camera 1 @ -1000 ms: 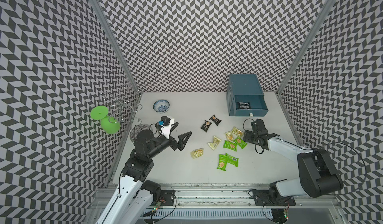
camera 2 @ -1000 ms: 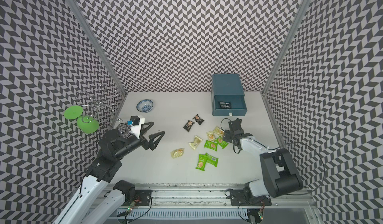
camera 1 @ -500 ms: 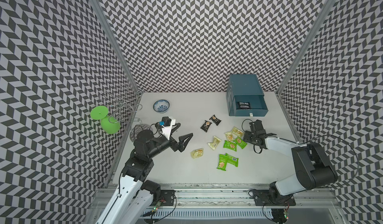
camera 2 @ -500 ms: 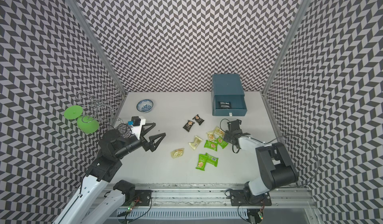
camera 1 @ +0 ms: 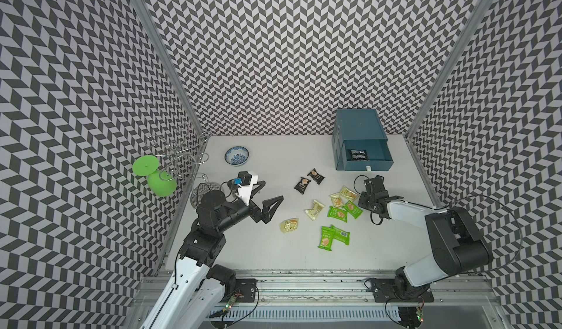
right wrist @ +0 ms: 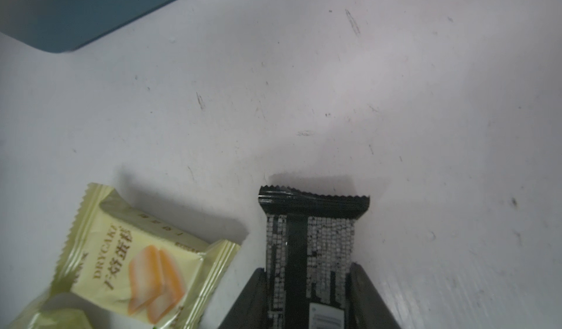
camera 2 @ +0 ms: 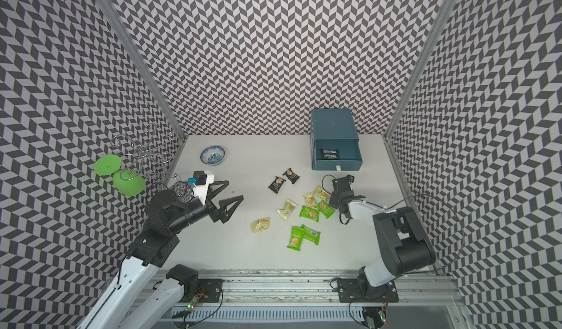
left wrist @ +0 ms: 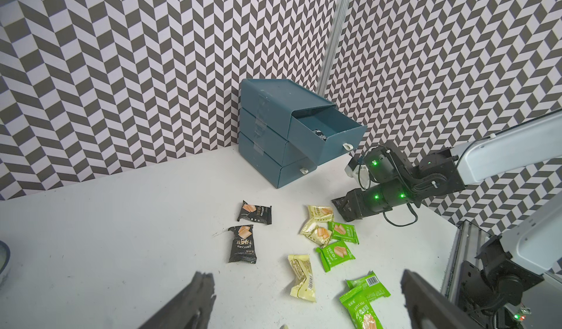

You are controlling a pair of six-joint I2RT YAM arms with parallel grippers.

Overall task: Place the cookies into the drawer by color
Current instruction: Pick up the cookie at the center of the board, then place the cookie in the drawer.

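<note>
Cookies (camera 1: 337,214): small flat foil packets in black, pale yellow and bright green, most of them loose on the white bench (camera 1: 243,251) in front of the drawers; the yellow and green ones lie clustered, partly overlapping
Black foil packet (right wrist: 307,242): lies printed back up just beside a pale yellow packet (right wrist: 137,251), between the fingers (right wrist: 249,300) of the right gripper (right wrist: 306,268); hidden under the wrist in both top views
Right fingers: drawn in against the packet's two long edges, clamped on it as far as the wrist view shows; whether it is off the bench cannot be told
Other black packets: two (camera 1: 302,185) (camera 1: 316,176) lie together, well apart from the right arm
Teal plastic drawer unit (camera 1: 359,123): its top drawer (camera 1: 365,164) is pulled out and holds one black packet (camera 1: 356,155); the lower drawers are closed
Left gripper (camera 1: 272,190): fingers spread wide, empty, above bare bench to the left of the cluster
Step in hand: grasping a black packet for the open top drawer, it seems
Next move calls for: a straight lift clear of the yellow neighbour, a carry over the drawer's front wall, then release beside the black packet inside
</note>
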